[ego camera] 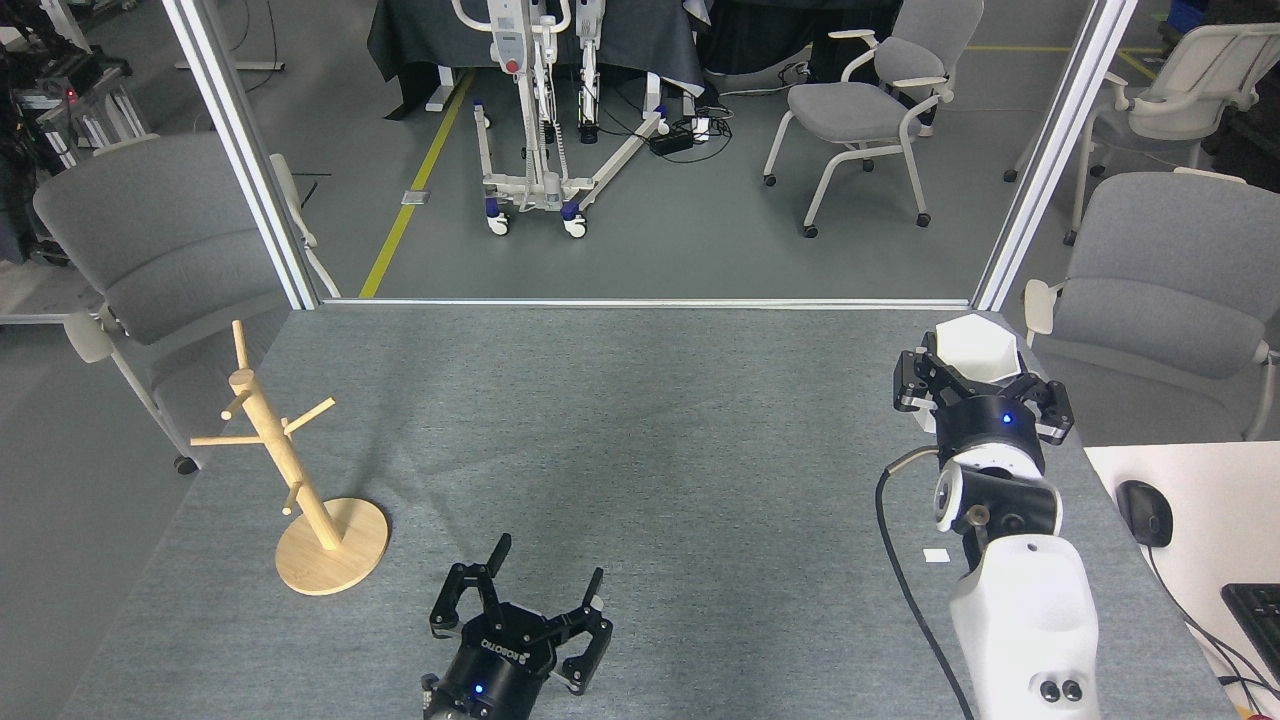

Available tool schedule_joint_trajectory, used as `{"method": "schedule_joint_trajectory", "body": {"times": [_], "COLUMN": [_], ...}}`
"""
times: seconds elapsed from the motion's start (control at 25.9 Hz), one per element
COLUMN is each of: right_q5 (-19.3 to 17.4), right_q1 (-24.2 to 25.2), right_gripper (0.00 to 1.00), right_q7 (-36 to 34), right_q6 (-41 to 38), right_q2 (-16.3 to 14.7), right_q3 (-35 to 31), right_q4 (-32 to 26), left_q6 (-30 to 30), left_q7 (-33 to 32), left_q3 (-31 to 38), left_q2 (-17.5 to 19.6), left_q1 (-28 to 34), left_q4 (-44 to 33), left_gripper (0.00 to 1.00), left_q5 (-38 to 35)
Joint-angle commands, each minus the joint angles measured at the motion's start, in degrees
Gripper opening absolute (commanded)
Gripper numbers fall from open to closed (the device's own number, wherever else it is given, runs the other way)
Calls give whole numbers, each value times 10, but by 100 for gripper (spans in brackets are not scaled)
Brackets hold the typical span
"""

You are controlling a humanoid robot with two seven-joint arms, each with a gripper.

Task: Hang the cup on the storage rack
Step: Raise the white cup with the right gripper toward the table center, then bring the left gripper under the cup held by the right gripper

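The white faceted cup (975, 346) is held up off the table at the right, rim toward me, with my right gripper (982, 385) shut on it from the near side. Its handle is hidden behind the fingers. The storage rack (300, 500), a light wooden post with thin angled pegs on a round disc base, stands on the grey table at the left, with nothing hung on it. My left gripper (545, 585) is low at the front centre, open, fingers spread and nothing between them, to the right of the rack's base.
The grey felt table (640, 420) ends at a metal frame at the back. A small white tag (936, 556) lies on the felt near my right arm. A white desk with a mouse (1144, 512) and keyboard (1256, 615) adjoins at the right. Grey chairs (150, 260) flank both sides.
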Motion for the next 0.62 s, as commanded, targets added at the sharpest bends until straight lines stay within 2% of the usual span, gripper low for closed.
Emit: {"method": "schedule_joint_trajectory", "body": {"times": [0.0, 0.15, 0.27, 0.43, 0.58], "right_q5": [3, 7, 22, 79, 84], "right_q1": [-24, -61, -81, -81, -81], "right_gripper": [13, 12, 11, 12, 11], "right_q7": [73, 102, 131, 210, 225], "right_q6": [147, 286, 364, 392, 405], "right_q2": [1, -2, 1, 3, 3], "right_q3": [100, 207, 267, 301, 341], "right_q4": [-77, -88, -86, -82, -79], "left_q6": [-3, -6, -10, -16, -35], "left_q7": [10, 10, -1, -4, -5], "left_q3": [-77, -137, -151, -148, -124], "left_q2": [7, -9, -50, -63, -62], "left_q1": [20, -21, -83, -164, -218], "left_q4": [0, 24, 84, 151, 175], "left_gripper": [99, 99, 99, 99, 99], "left_q5": [-73, -112, -112, -103, -54]}}
